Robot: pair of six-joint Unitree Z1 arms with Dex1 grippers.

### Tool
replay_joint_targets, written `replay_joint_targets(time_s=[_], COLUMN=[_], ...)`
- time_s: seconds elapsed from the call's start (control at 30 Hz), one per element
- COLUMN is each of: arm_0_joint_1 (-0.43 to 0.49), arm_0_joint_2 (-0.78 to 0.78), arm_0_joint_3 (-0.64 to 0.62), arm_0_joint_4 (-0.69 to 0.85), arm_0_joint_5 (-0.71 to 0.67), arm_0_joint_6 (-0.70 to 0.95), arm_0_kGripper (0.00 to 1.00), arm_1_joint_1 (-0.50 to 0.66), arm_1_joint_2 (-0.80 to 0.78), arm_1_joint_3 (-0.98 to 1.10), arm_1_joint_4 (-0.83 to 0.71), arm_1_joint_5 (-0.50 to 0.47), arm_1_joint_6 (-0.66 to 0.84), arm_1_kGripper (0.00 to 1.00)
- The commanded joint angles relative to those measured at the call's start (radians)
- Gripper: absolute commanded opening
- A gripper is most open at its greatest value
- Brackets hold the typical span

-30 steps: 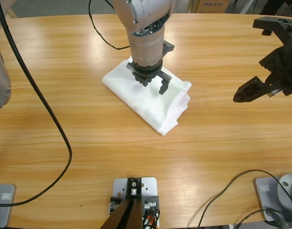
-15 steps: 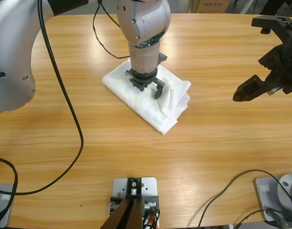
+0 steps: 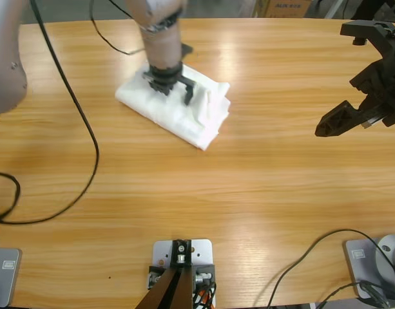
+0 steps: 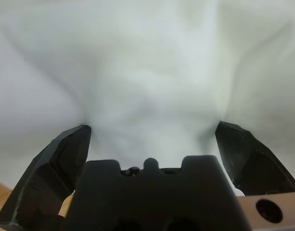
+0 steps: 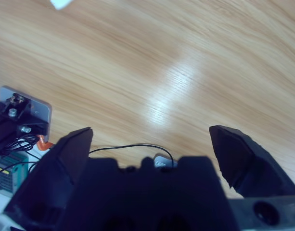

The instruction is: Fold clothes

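Now you are pressing the left gripper point(image 3: 173, 91), jaws spread wide, onto the folded T-shirt point(image 3: 174, 109) lying left of the table's point(image 3: 249, 193) middle; keep the pressure light so the layers are not bunching. The right gripper point(image 3: 352, 116) is hanging open, well right of it. One shirt, two grippers.

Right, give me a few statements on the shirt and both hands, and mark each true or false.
1. The folded white T-shirt lies on the wooden table. True.
2. The left hand is down on the T-shirt with jaws apart. True.
3. The right hand is gripping a sleeve. False: it is open over bare table, far from the shirt.
4. The T-shirt is spread out flat, sleeves showing. False: it is a folded bundle.
5. A black cable crosses the table. True.
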Motion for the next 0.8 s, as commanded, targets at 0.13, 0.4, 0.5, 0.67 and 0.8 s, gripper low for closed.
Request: replay_joint_targets(time_s=[0.13,0.4,0.5,0.67,0.8], arm_0_joint_1=[0.176,0.014,-0.101,-0.129,-0.130], arm_0_joint_2=[-0.183,-0.204,-0.132,-0.036,-0.020], arm_0_joint_3=[0.178,0.022,-0.144,-0.228,-0.227], arm_0_joint_4=[0.155,0.151,0.151,0.153,0.155], arm_0_joint_5=[0.050,0.014,0.007,-0.092,-0.075], arm_0_joint_6=[-0.050,-0.020,0.010,0.012,0.012], arm_0_kGripper=[0.996,0.996,0.996,0.996,0.996], arm_1_joint_1=[0.009,0.009,0.009,0.009,0.009], arm_1_joint_2=[0.038,0.015,0.009,-0.008,-0.019], arm_1_joint_3=[-0.018,-0.027,-0.024,-0.022,-0.002], arm_1_joint_4=[0.002,0.004,0.004,0.006,0.007], arm_1_joint_5=[0.019,0.019,0.019,0.017,0.012], arm_1_joint_6=[-0.010,-0.010,-0.010,-0.010,-0.011], arm_1_kGripper=[1.000,1.000,1.000,1.000,1.000])
